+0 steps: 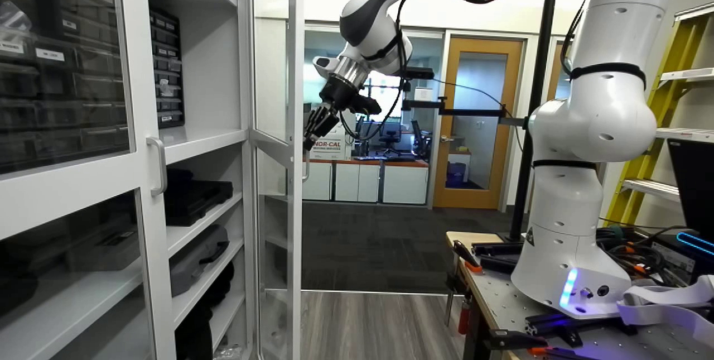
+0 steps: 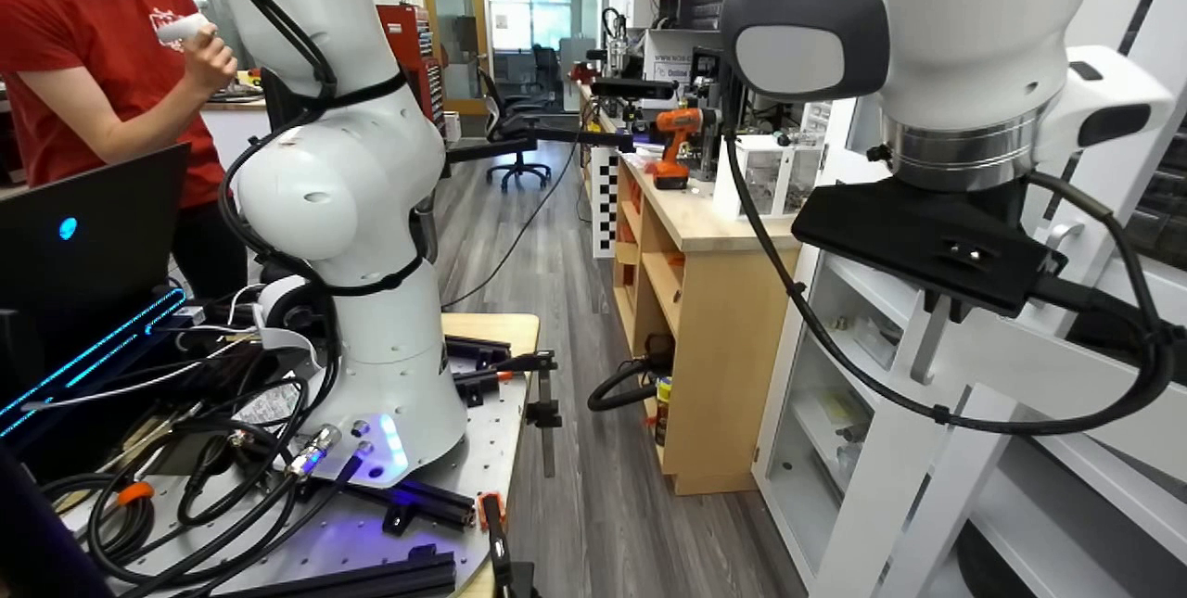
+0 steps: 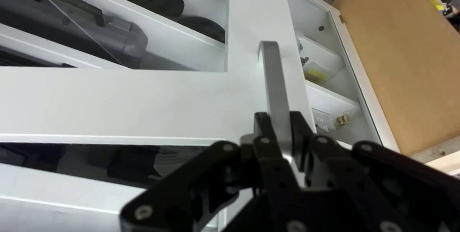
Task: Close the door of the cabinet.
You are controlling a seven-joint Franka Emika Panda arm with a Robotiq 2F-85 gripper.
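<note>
The white-framed glass cabinet door (image 1: 295, 226) stands open, swung out from the cabinet (image 1: 212, 139). It also shows in another exterior view (image 2: 886, 450) and in the wrist view (image 3: 172, 99). Its grey bar handle (image 3: 275, 73) runs between my fingertips in the wrist view. My gripper (image 3: 278, 127) is shut on this handle, with a black finger pad against each side near its upper end. In an exterior view my gripper (image 1: 310, 137) is at the door's outer edge, at the top of the handle (image 1: 306, 166). The fingers are largely hidden behind the wrist in an exterior view.
The neighbouring cabinet door (image 1: 139, 164) has its own handle (image 1: 158, 166). Shelves hold cases and drawer bins (image 1: 167, 70). A wooden workbench (image 2: 723, 366) stands beside the neighbouring door's hinge side. My base stands on a cluttered table (image 1: 502, 298). A person (image 2: 102, 69) stands behind the arm.
</note>
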